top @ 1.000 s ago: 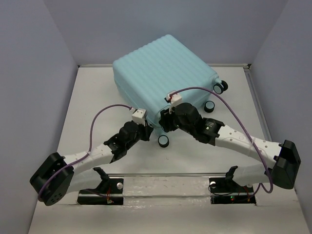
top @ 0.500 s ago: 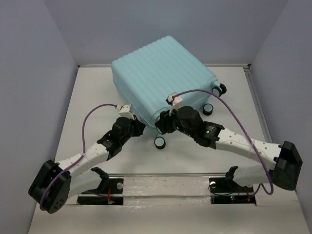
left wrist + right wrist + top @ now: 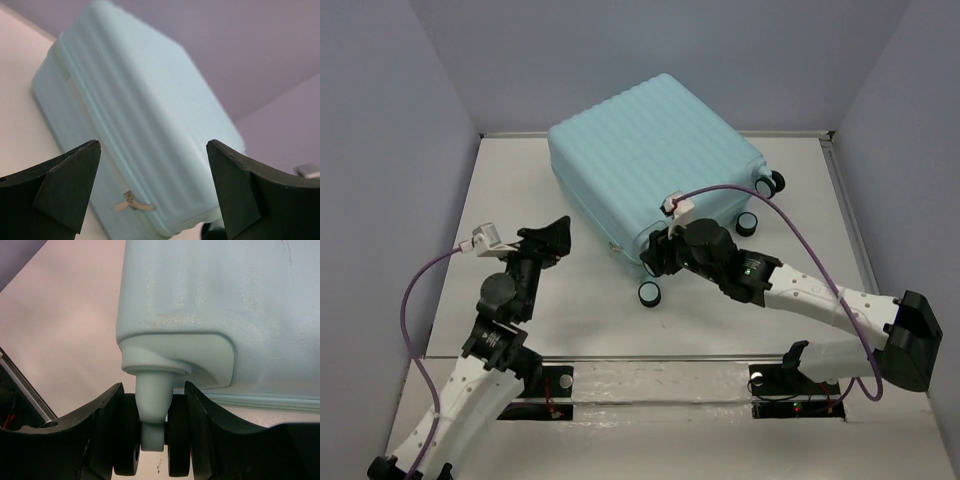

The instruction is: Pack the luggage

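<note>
White table [image 3: 500, 190]: luggage [image 3: 640, 150] lies closed, contents hidden | left gripper [image 3: 152, 192]: jaws wide, empty, apart from it | right gripper [image 3: 152, 447]: clamped on spinner wheel [image 3: 127, 445]

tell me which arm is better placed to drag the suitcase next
Right. The right pincer is clamped on a wheel at the near corner of the luggage, so it could probably pull at once. The left pincer hangs open, apart from the luggage, and would need a fresh approach.
</note>
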Action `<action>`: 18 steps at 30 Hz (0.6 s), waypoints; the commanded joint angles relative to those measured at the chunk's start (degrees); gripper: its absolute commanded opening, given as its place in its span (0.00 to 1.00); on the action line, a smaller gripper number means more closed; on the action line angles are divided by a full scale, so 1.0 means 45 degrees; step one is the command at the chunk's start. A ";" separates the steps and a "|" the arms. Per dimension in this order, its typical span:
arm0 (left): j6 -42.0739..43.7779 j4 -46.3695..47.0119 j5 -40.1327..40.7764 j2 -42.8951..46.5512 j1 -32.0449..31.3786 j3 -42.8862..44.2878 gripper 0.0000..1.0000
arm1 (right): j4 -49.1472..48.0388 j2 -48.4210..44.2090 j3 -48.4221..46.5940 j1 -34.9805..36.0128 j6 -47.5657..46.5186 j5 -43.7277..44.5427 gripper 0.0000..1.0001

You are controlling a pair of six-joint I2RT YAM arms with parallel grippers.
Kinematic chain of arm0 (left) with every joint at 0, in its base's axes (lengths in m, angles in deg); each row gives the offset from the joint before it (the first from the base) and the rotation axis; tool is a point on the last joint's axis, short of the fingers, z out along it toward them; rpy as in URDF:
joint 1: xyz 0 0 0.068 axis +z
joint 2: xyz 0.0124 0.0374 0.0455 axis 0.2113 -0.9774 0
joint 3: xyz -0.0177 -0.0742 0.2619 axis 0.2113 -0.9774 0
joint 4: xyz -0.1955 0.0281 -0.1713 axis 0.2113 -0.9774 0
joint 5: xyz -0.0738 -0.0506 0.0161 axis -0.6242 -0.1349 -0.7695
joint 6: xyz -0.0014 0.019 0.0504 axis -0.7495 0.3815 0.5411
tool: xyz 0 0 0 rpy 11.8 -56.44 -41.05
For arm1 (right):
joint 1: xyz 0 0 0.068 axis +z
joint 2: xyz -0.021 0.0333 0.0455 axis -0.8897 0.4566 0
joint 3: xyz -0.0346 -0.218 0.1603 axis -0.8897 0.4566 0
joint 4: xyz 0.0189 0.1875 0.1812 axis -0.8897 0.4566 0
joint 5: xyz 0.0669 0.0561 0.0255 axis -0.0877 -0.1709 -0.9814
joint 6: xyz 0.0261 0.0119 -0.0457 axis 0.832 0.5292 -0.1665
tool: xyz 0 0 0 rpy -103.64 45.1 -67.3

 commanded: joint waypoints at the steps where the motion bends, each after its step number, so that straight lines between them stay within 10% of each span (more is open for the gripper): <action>1: 0.0144 -0.1354 0.0514 0.1695 -0.0043 0.1681 0.99 | 0.2095 0.0817 -0.0264 0.1229 -0.0706 -0.1589 0.07; 6: 0.0906 -0.2642 -0.1105 0.1540 -0.0043 0.3208 0.99 | 0.1373 0.1697 -0.1612 0.2342 -0.1055 -0.1590 0.14; 13: 0.1805 -0.3915 -0.2123 0.1675 -0.0043 0.4635 0.99 | 0.1058 0.0393 -0.2259 0.2832 -0.1350 0.0005 1.00; 18: 0.2449 -0.4521 -0.2437 0.2203 -0.0043 0.5260 0.99 | 0.1176 -0.2398 -0.1206 0.2832 -0.1739 0.1825 1.00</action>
